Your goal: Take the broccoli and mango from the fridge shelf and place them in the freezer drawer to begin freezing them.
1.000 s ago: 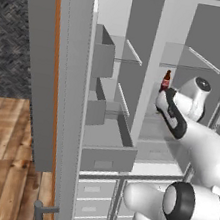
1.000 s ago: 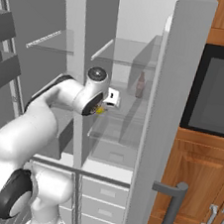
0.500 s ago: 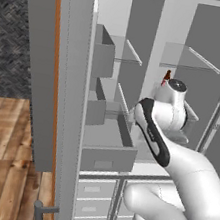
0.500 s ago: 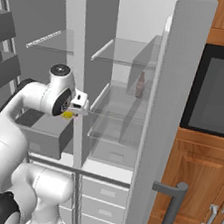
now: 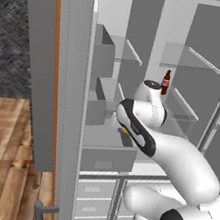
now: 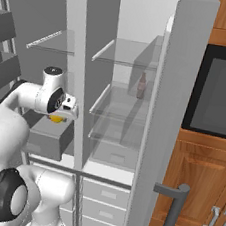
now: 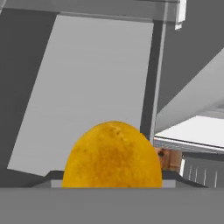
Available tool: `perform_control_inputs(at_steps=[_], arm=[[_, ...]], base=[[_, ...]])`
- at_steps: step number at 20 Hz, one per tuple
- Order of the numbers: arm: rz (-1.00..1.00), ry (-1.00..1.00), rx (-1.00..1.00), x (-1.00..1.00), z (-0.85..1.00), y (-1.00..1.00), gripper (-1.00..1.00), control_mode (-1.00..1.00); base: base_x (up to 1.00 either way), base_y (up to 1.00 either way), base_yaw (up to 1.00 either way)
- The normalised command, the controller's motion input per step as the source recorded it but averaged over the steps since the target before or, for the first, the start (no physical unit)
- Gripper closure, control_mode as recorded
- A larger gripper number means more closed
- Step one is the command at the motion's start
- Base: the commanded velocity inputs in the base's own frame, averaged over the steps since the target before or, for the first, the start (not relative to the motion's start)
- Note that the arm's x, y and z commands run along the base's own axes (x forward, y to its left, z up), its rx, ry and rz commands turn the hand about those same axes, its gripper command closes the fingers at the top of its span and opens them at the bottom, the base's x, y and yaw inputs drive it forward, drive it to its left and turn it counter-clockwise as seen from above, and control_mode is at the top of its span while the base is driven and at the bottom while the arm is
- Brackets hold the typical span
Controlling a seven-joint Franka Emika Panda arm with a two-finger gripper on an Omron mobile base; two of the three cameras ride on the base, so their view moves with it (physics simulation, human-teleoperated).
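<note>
My gripper (image 6: 57, 118) is shut on the mango (image 7: 113, 155), a smooth yellow-orange fruit sitting low in the middle of the hand view. In the left base view a sliver of the mango (image 5: 123, 131) shows under the hand. The hand hangs over the open freezer drawer (image 5: 106, 157), a wide grey box pulled out from the left compartment, with the fruit just above its inside (image 6: 49, 136). The drawer's pale floor (image 7: 96, 87) lies beyond the mango. The broccoli is out of view.
A dark bottle (image 5: 166, 82) with a red label stands on the glass fridge shelf (image 6: 122, 98) to the right. The open fridge door (image 5: 62, 73) with grey bins is at the left. Small stacked drawers (image 5: 92, 200) sit below.
The arm has swung left, away from the fridge shelf by the bottle, carrying the mango over the freezer drawer. The grip has stayed the same.
</note>
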Motion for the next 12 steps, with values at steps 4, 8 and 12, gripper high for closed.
perform_control_inputs(at_steps=[4,8,12], arm=[[0.04,0.1,0.0,0.03,-0.43,0.44,1.0,-1.0],[0.01,0.05,0.0,0.22,-0.47,0.03,1.0,-1.0],[0.01,0.02,0.0,0.14,-0.51,0.01,1.0,-1.0]], base=[[0.0,0.0,0.0],[0.0,0.0,0.0],[0.0,0.0,0.0]])
